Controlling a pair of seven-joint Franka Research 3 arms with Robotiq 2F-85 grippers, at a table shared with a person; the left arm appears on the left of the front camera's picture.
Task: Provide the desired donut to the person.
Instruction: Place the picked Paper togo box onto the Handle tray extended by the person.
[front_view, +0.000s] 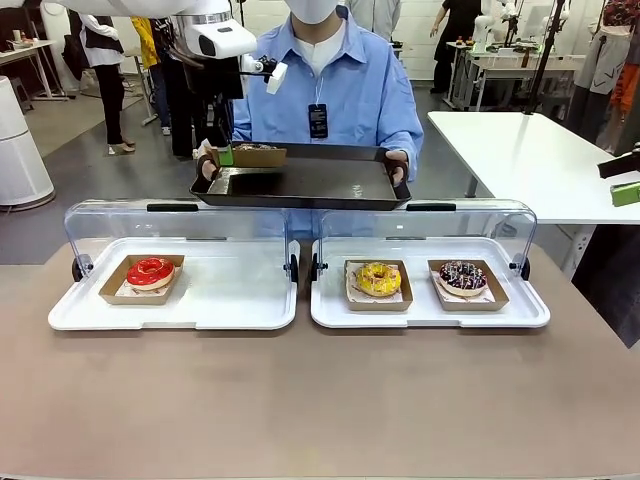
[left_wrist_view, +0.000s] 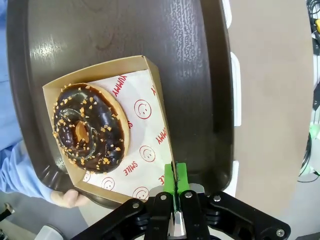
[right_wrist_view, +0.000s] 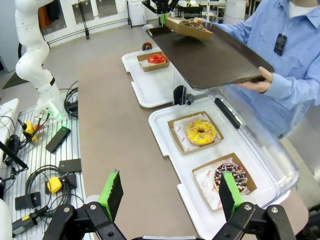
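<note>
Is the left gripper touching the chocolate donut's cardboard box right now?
Touching. The left wrist view shows the left gripper shut on the near edge of the cardboard box, with no gap between them.

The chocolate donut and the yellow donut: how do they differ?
The chocolate donut has dark icing with nut bits; the yellow donut has yellow icing. The chocolate donut is just above the dark tray the person holds, the yellow donut in a white display tray. Both sit in cardboard boxes.

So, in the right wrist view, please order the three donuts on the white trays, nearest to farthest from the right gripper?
From the right gripper:
1. dark sprinkled donut, near tray
2. yellow donut, same tray, farther in
3. red donut, far tray
</note>
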